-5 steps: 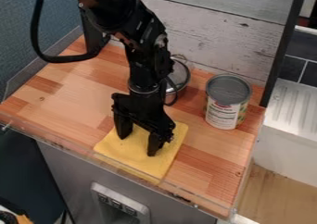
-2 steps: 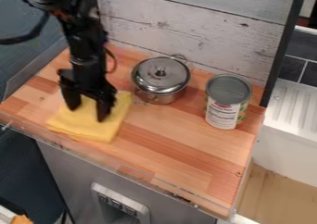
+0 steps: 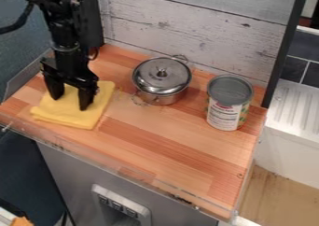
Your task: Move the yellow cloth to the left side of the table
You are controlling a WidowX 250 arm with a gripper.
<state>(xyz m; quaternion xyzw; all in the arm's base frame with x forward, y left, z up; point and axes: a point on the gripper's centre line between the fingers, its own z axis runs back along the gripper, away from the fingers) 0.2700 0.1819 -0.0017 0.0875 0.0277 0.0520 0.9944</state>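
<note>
can (image 3: 230,90) | wht lbl (image 3: 224,115) w/ red mark | sm. print, illeg.

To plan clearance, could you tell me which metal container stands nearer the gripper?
The round silver pot with a knobbed lid; the tall, labelled grey can stands beyond it.

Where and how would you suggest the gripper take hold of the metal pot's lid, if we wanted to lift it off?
I'd pinch the small knob, coming straight down from above with a finger on either side. It stands up from the middle of the round lid, which sits level on the pot, so it looks like the easiest part to grip.
</note>
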